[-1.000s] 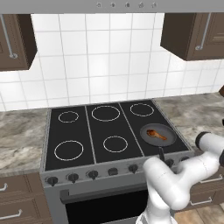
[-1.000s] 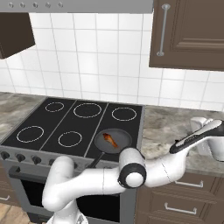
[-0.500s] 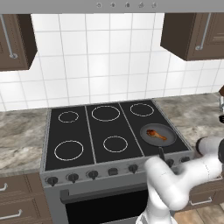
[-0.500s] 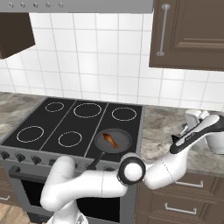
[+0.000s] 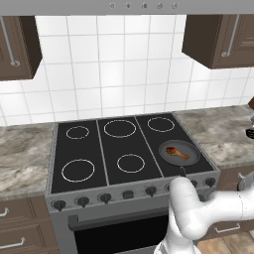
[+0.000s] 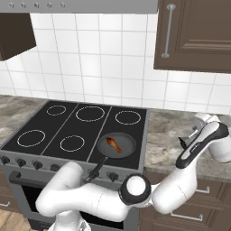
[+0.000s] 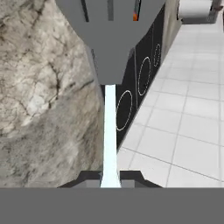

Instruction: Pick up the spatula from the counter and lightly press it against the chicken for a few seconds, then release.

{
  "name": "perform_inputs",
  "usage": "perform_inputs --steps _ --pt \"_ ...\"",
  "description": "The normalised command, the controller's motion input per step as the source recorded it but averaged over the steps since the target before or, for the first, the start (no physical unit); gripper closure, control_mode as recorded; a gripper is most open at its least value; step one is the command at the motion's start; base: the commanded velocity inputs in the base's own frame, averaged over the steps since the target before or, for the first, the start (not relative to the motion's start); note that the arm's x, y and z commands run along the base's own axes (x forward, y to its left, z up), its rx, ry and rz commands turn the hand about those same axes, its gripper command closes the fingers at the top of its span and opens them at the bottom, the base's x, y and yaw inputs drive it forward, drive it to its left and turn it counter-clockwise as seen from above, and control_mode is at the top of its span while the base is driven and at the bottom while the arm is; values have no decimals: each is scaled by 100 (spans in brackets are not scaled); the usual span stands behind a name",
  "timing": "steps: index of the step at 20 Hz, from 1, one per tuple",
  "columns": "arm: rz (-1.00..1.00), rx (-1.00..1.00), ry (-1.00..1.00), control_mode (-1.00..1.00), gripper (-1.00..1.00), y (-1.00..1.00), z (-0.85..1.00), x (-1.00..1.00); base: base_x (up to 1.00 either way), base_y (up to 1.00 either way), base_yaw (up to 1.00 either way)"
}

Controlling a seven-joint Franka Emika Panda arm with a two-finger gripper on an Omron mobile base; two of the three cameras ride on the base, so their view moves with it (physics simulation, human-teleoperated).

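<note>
Already the pick-up part looks done: the gripper [image 7: 110, 176] is pinching the pale handle of the spatula [image 7: 109, 127] between its narrowly set fingertips. The grey blade is pointing away from the hand, over the stone counter [image 7: 39, 87] beside the stove [image 7: 144, 76]. In the right base view, the hand is hovering over the counter to the right of the stove, well apart from the pan [image 6: 130, 138]. The chicken [image 6: 113, 145] is lying in the middle of that pan on the front right burner, with nothing touching it. By my reckoning, three steps are remaining: carrying the spatula across to the pan, pressing it lightly on the chicken for a few seconds, and letting go.
</note>
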Motion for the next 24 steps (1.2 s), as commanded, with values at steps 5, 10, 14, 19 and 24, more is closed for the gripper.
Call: perform_inputs --steps 5,10,14,19,24 --pt "-57 -11 -14 -100 100 28 -36 -1 0 0 0" --pt "-37 -21 19 -100 100 33 7 -2 0 0 0" --pt "-10 -21 58 -100 100 33 40 1 0 0 0" --pt "0 -22 53 -100 100 32 33 3 0 0 0" --pt "-1 -31 29 -100 100 24 39 0 0 0 0"
